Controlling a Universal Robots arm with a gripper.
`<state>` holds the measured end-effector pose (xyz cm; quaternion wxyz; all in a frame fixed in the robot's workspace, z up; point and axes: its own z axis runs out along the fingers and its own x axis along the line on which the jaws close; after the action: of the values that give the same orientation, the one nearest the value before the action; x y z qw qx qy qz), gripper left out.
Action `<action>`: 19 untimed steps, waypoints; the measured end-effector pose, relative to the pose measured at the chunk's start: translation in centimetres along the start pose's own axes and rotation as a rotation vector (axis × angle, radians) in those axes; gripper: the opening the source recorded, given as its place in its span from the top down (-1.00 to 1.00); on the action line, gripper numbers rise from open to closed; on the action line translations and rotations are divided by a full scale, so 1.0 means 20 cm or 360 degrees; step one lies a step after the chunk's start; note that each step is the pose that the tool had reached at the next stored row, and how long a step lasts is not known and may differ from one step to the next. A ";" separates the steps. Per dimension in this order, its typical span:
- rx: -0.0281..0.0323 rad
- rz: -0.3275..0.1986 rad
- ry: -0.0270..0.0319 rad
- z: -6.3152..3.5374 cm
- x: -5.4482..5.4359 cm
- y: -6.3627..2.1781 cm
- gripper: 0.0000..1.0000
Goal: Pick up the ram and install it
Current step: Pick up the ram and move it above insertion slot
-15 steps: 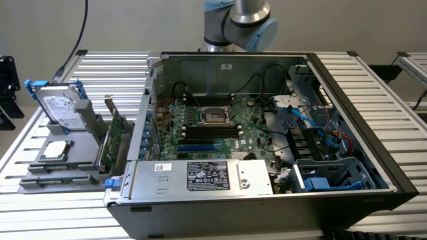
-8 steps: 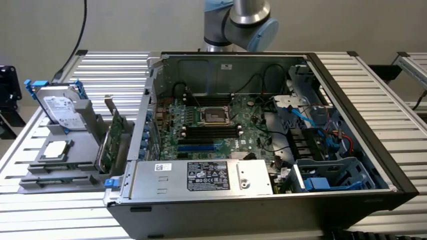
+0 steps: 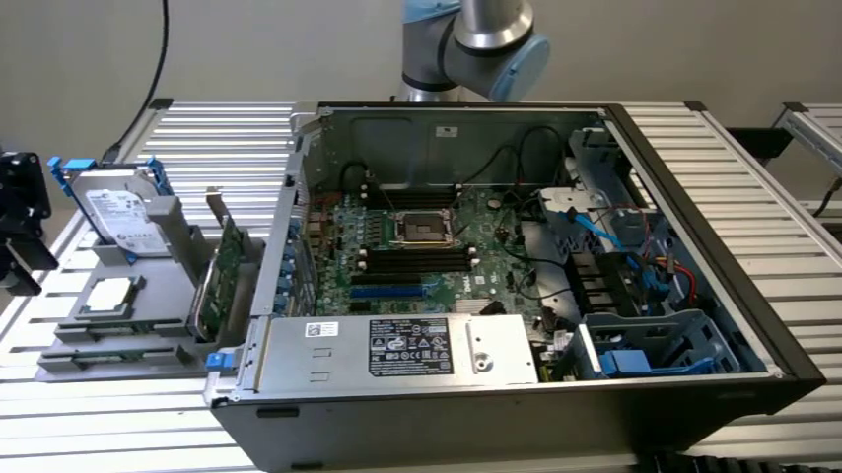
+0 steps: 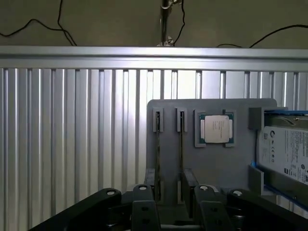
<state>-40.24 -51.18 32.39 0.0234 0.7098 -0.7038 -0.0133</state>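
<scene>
A grey holder lies on the slatted table, and two thin green boards stand edge-on in its slots. Both of them are ram sticks. My gripper hovers over these slots, open, with its dark fingers either side of the gap and nothing held. In the exterior view the boards stand at the holder's side nearest the camera. The black memory slots lie on the motherboard.
A silver hard drive with blue rails stands on the holder, and a processor chip lies flat on it. A black object sits at the exterior view's left edge. The arm rises behind the case.
</scene>
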 end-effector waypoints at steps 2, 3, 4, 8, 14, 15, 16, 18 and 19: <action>0.00000 0.0000 -0.00001 0.017 0.00 -0.037 0.28; 0.00001 0.0000 -0.00002 0.025 0.00 -0.055 0.28; 0.00001 0.0000 -0.00002 0.033 0.00 -0.069 0.28; 0.00002 -0.0005 -0.00001 0.069 0.00 -0.085 0.28; 0.00034 -0.0024 0.00012 0.123 0.00 -0.089 0.28; 0.00047 -0.0028 0.00017 0.130 0.00 -0.089 0.28; 0.00066 -0.0033 0.00023 0.136 0.00 -0.089 0.28; 0.00131 -0.0043 0.00039 0.148 0.00 -0.090 0.28; 0.00172 -0.0048 0.00048 0.153 0.00 -0.090 0.28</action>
<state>-38.60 -51.19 29.24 0.0204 0.7204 -0.6932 -0.0087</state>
